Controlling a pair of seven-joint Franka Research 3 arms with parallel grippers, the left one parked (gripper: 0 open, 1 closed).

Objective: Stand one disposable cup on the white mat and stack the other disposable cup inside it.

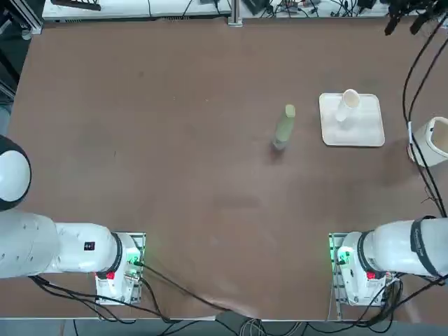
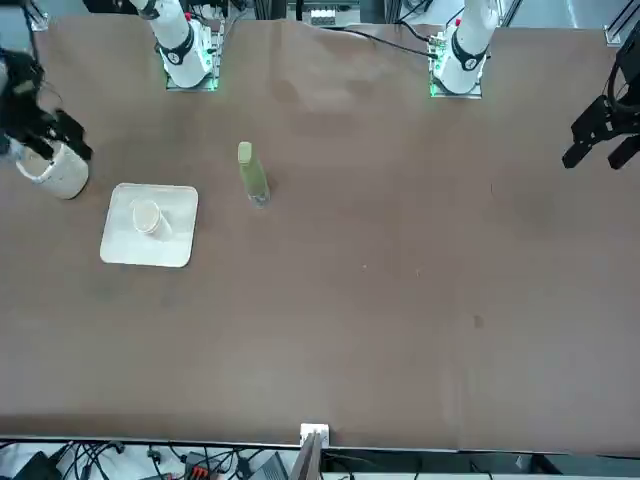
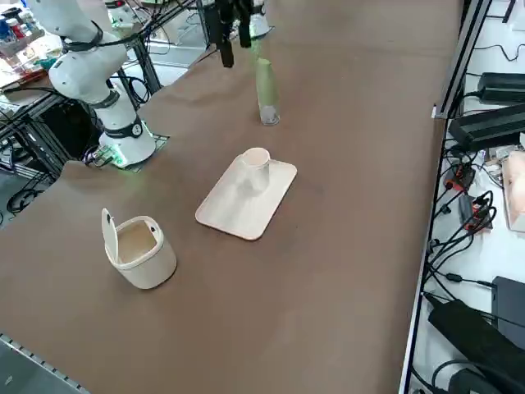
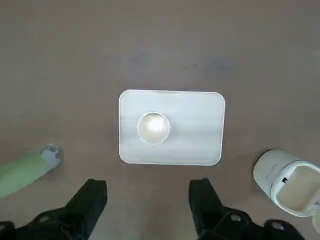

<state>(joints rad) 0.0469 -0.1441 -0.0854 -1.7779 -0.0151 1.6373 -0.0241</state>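
Cup (image 4: 153,127) upright on white mat (image 4: 200,125)

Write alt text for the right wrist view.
A disposable cup stands upright on the white mat on a brown table, seen from above. The open right gripper hovers empty above; a green bottle and a white container flank the mat.

A tall green bottle (image 1: 285,127) stands upright right of the top view's centre, on the brown table (image 1: 175,175). A round off-white container (image 1: 432,140) with an open lid sits at the right edge, open side up.
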